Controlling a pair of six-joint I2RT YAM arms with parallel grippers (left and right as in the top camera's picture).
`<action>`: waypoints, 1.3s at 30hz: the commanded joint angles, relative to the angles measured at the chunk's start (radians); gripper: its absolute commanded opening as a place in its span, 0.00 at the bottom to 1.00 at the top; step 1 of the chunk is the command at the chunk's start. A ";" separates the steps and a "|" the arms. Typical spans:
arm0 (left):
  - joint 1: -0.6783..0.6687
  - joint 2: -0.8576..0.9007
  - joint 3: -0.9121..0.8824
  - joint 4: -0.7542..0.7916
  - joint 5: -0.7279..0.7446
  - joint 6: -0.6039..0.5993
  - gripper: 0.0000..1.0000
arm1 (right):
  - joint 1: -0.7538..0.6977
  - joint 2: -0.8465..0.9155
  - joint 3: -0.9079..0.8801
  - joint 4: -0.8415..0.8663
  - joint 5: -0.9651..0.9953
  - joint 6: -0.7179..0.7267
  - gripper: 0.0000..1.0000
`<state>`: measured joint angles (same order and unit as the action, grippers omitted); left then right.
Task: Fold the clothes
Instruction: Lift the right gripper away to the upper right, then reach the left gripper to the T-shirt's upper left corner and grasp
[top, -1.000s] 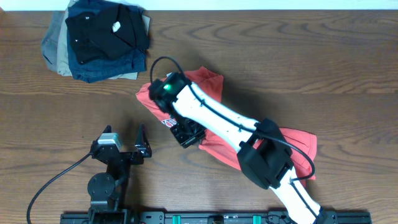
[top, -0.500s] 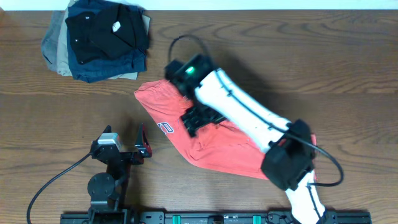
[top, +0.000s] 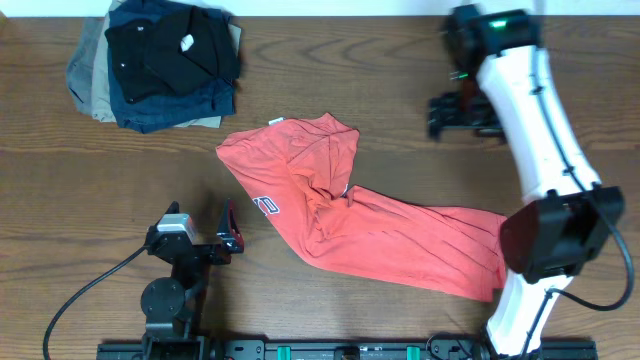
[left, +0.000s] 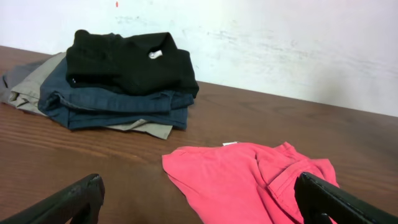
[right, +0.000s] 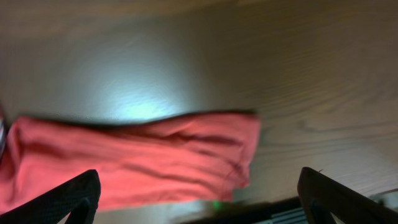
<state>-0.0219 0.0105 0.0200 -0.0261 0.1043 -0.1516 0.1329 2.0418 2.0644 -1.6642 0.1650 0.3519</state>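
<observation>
The clothes, a coral-red T-shirt (top: 370, 230), lie crumpled and stretched diagonally across the middle of the table. White lettering (top: 268, 205) shows near their left edge and a white neck label (top: 278, 122) at the top. My right gripper (top: 445, 115) hangs open at the far right, well away from the shirt, with nothing in it. In the right wrist view, blurred, the shirt (right: 137, 162) lies below the open right gripper (right: 199, 199). My left gripper (top: 230, 230) rests open just left of the shirt. In the left wrist view the shirt (left: 249, 180) lies ahead of the left gripper (left: 202, 205).
A stack of folded black, navy and tan garments (top: 160, 60) sits at the far left corner, also seen in the left wrist view (left: 118, 74). A white wall (left: 280, 43) rises behind the table's far edge.
My right gripper opened and let go of the shirt, then swung from over the shirt's middle up to the far right. The shirt dropped and now lies stretched out. The left arm stayed still.
</observation>
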 joint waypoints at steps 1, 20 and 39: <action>-0.002 -0.005 -0.016 -0.035 0.014 0.017 0.98 | -0.105 -0.014 -0.004 0.023 0.014 -0.008 0.99; -0.002 -0.005 -0.016 -0.034 0.014 0.017 0.98 | -0.369 -0.014 -0.004 0.050 -0.188 -0.008 0.99; -0.002 0.095 0.164 -0.024 0.375 -0.229 0.98 | -0.369 -0.014 -0.004 0.050 -0.188 -0.008 0.99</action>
<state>-0.0219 0.0544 0.0639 -0.0399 0.3973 -0.3687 -0.2272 2.0418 2.0632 -1.6146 -0.0193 0.3519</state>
